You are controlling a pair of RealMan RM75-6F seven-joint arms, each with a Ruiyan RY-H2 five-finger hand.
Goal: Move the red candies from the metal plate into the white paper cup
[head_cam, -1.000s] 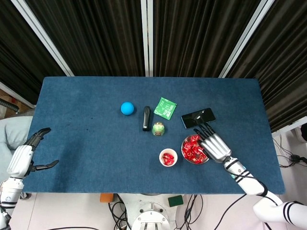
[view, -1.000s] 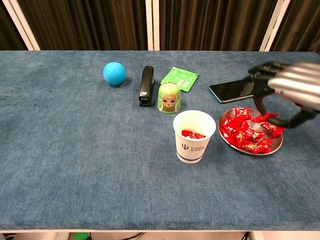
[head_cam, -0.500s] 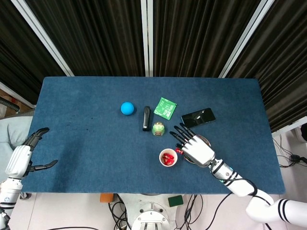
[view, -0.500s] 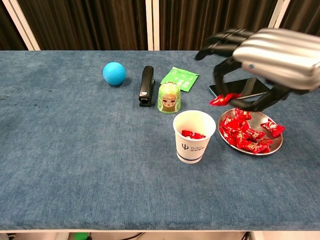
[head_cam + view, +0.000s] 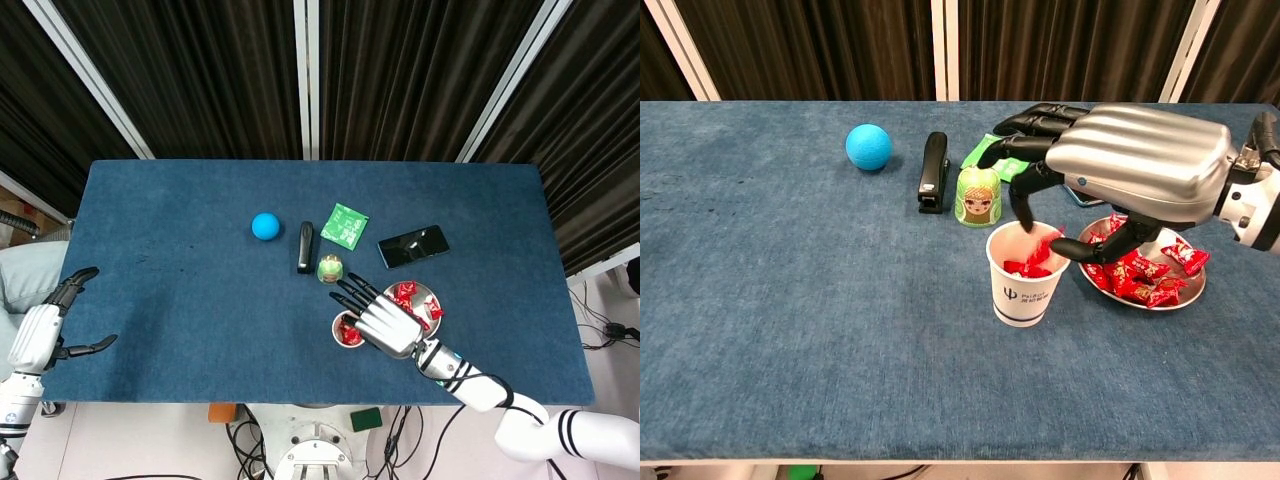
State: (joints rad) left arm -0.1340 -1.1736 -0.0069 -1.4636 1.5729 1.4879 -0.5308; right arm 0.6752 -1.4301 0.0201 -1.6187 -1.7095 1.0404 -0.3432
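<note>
Red candy is falling, apparently, from the right hand directly over the white paper cup; left hand lies spread far off.

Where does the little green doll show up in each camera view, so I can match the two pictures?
Head view: the green doll stands near the middle of the table, just up-left of the right hand.
Chest view: the doll stands centre, behind the white paper cup, partly under the hand's fingertips.
Shared landmark: the black stapler lies just left of it in both.
</note>
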